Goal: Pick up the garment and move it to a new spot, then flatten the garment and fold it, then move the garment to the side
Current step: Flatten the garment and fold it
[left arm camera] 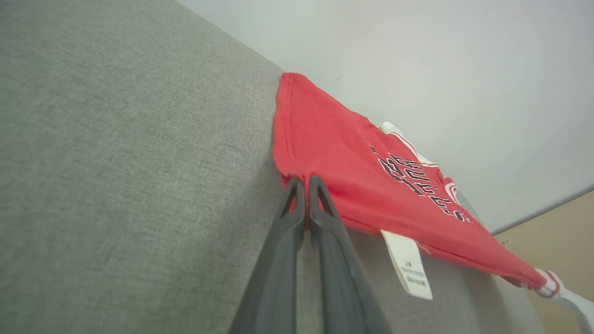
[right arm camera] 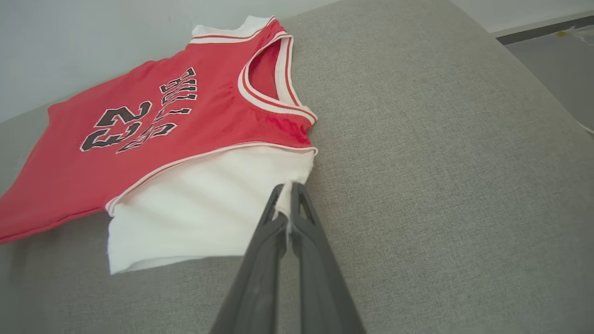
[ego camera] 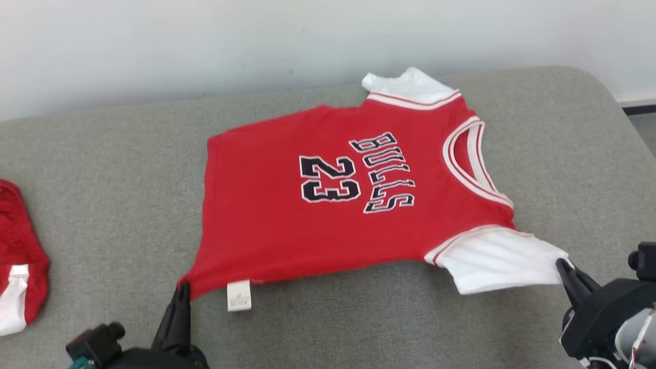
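Jersey [ego camera: 287,225]: red, face up with "BULLS" and "23" showing, spread over the middle of the grey fabric worktop [ego camera: 102,179]; collar toward the robot's right, hem toward its left.
Left hand [ego camera: 183,290]: fingers pressed together, pinching the near hem corner – red cloth sits between the tips in the left wrist view.
Right hand [ego camera: 562,265]: fingers closed on the outer corner of the near sleeve [ego camera: 497,259], which is white; a bit of white cloth shows between the tips in the right wrist view.
Near edge: runs taut from one hand to the other, with a shadow on the worktop beneath it.
Tag [ego camera: 239,295]: white, hangs from the near side seam just beside the left hand.
Far sleeve [ego camera: 410,84]: white, bunched at the far edge of the worktop, close to the pale wall [ego camera: 205,46].
Second cloth [ego camera: 18,246]: red with a white patch, crumpled at the worktop's left end – well apart from the jersey.
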Available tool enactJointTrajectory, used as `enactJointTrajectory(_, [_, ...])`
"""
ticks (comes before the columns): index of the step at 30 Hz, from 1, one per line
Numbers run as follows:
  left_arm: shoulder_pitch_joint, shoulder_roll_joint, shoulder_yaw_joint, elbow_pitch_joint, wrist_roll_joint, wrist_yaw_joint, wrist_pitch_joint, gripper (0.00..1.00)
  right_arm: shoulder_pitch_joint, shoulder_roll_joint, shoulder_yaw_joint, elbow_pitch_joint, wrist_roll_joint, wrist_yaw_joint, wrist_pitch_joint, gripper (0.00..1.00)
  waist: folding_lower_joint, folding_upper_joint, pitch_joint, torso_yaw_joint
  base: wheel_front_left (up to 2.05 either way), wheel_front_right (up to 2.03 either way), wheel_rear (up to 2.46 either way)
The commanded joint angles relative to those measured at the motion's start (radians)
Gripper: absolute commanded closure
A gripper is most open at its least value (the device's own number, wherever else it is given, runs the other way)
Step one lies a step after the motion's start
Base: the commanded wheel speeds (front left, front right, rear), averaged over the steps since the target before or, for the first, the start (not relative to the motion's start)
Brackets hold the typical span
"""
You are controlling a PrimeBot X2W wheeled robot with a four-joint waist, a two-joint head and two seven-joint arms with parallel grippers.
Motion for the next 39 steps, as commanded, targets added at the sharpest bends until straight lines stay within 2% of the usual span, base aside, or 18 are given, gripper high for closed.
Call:
enactJointTrajectory(1, [0.025, 0.006, 0.003, 0.001, 0.002, 0.008, 0.004, 1.0, 0.018, 0.001, -0.01, -0.007, -0.006, 0.003, 0.002, 1.0, 0.0002, 0.0003, -0.024, 0.005, 0.0, 0.0, 0.0])
enactJointTrajectory(6, [0.069, 0.018, 0.002, -0.011, -0.007, 0.009, 0.013, 1.0, 0.021, 0.002, -0.018, -0.024, -0.009, 0.003, -0.041, 1.0, 0.0002, 0.0003, -0.056, 0.007, 0.0, 0.0, 0.0])
enactJointTrajectory(10, [0.025, 0.035, 0.013, -0.051, -0.029, 0.002, 0.03, 1.0, -0.075, -0.002, 0.012, -0.03, 0.023, 0.003, -0.135, 1.0, 0.0002, 0.0003, -0.083, 0.004, 0.0, 0.0, 0.0])
enactJointTrajectory(14, [-0.105, 0.082, 0.006, -0.098, -0.04, -0.008, 0.118, 1.0, -0.256, -0.073, 0.075, 0.004, 0.04, 0.003, -0.212, 1.0, 0.0002, 0.0003, -0.1, -0.005, 0.0, 0.0, 0.0])
enactJointTrajectory(18, [-0.289, 0.142, 0.013, -0.105, -0.077, -0.018, 0.234, 1.0, -0.488, -0.149, 0.149, 0.106, 0.041, 0.003, -0.273, 1.0, 0.0002, 0.0003, -0.107, -0.027, 0.0, 0.0, 0.0])
enactJointTrajectory(27, [-0.626, 0.179, 0.021, -0.109, -0.162, 0.009, 0.444, 1.0, -0.926, -0.247, 0.298, 0.415, 0.015, 0.002, -0.38, 1.0, 0.0002, 0.0003, -0.071, -0.047, 0.0, 0.0, 0.0])
enactJointTrajectory(33, [-0.761, 0.172, 0.009, -0.102, -0.165, 0.014, 0.488, 1.0, -1.11, -0.273, 0.35, 0.582, 0.022, 0.002, -0.46, 1.0, 0.0002, 0.0003, -0.046, -0.034, 0.0, 0.0, 0.0])
enactJointTrajectory(39, [-0.813, 0.165, 0.016, -0.077, -0.172, 0.022, 0.488, 1.0, -1.202, -0.27, 0.383, 0.703, 0.032, 0.002, -0.505, 1.0, 0.0002, 0.0003, -0.009, -0.03, 0.0, 0.0, 0.0])
